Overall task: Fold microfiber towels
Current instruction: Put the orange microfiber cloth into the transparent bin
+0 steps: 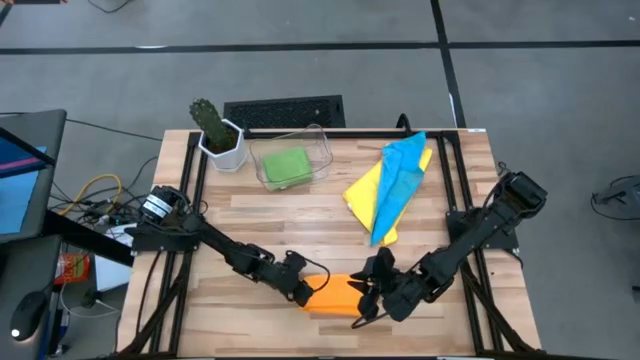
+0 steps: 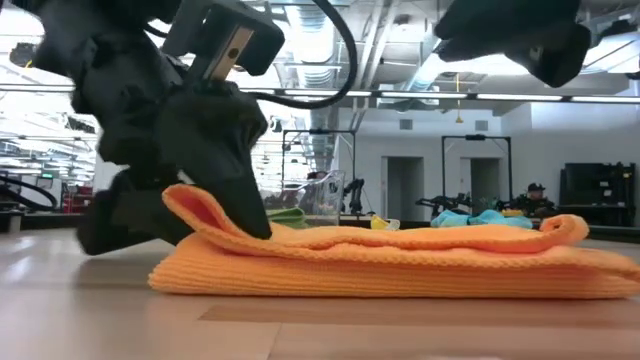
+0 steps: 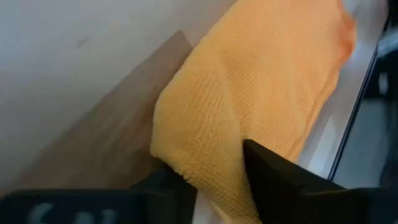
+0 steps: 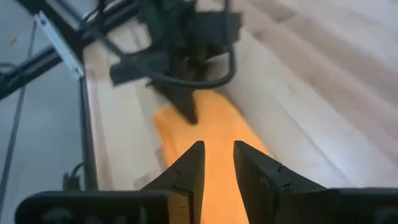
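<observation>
Orange towel (image 1: 335, 297) lies folded at the desk's (image 1: 300, 215) near edge; left tool (image 1: 308, 291) clamps its corner, right tool (image 1: 366, 300) hovers above, fingers apart.

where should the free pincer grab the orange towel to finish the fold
Probably the loose upper flap at the end of the folded orange microfiber towel nearest the right pincer, coming from that side: the left pincer pinches the opposite end, and the layers lie flat.
</observation>
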Robot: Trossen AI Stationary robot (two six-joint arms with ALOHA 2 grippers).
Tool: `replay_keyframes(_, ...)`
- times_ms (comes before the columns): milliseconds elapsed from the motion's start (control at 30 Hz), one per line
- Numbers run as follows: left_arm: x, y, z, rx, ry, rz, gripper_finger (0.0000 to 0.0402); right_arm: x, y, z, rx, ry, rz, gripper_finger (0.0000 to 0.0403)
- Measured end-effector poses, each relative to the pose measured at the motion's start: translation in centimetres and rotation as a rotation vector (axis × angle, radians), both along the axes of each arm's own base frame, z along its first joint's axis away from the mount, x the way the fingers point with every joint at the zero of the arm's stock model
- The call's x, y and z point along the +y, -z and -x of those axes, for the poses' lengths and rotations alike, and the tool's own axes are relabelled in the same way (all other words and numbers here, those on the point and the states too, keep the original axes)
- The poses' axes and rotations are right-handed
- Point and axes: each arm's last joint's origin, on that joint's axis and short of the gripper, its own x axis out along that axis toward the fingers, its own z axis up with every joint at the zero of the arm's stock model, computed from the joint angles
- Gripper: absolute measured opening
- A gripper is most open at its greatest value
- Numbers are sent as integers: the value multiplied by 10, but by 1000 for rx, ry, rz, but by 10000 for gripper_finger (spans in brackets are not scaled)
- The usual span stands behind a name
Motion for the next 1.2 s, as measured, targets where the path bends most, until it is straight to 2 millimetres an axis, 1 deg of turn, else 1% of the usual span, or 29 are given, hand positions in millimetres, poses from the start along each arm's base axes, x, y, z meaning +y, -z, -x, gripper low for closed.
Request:
replay_keyframes(100, 14, 0, -6, -7, 137, -21, 85, 0, 1, 0, 36, -40, -26, 110)
replay_keyframes(267, 39, -8, -15, -23, 313, 18, 34, -2, 6, 0, 77, -46, -13, 110)
replay_keyframes(367, 58, -12, -23, -52, 385, -30, 16, -8, 8, -1, 106, -30, 8, 110)
replay_keyframes(467, 73, -22, -36, -111, 403, -15, 14, -14, 9, -3, 131, -19, 12, 111)
replay_keyframes(567, 79, -32, -44, -147, 434, 37, 36, -18, 10, -6, 159, -41, -5, 111)
replay_keyframes(667, 85, -42, -51, -139, 457, 29, 81, -19, 10, -6, 170, -57, -9, 111)
replay_keyframes(833, 85, -51, -53, -49, 522, -24, 165, -15, 10, -4, 175, -75, -12, 111)
replay_keyframes(967, 86, -58, -51, 29, 550, -32, 216, -15, 12, 0, 205, -74, 4, 111)
replay_keyframes(1067, 88, -64, -44, 143, 554, -22, 237, -21, 17, 3, 282, -42, -9, 111)
replay_keyframes(1200, 83, -87, -32, 170, 571, -66, 241, -19, 22, 5, 304, -72, -70, 111)
